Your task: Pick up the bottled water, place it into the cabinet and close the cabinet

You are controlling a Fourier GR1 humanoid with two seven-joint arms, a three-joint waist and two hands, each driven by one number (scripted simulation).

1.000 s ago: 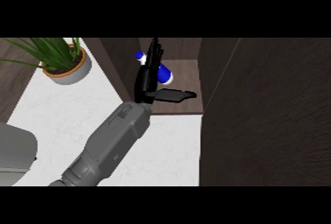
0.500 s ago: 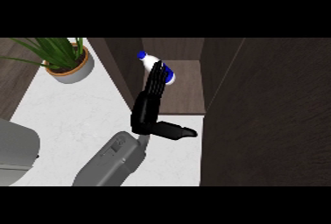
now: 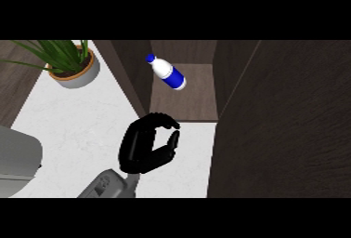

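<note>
Bottled water (image 3: 166, 71) tilted inside dark wood cabinet (image 3: 184, 100) above white counter (image 3: 75, 125)

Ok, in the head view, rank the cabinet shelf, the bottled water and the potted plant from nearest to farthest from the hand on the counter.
1. The cabinet shelf: its front edge lies just above and right of the hand.
2. The bottled water: tilted inside the cabinet, at the back of that shelf.
3. The potted plant: far up at the left, on the white counter.

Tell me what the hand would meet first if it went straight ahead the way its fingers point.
Probably the cabinet shelf's front edge, then the bottled water lying further inside. The hand points up the view toward the opening; depth is unclear.
</note>
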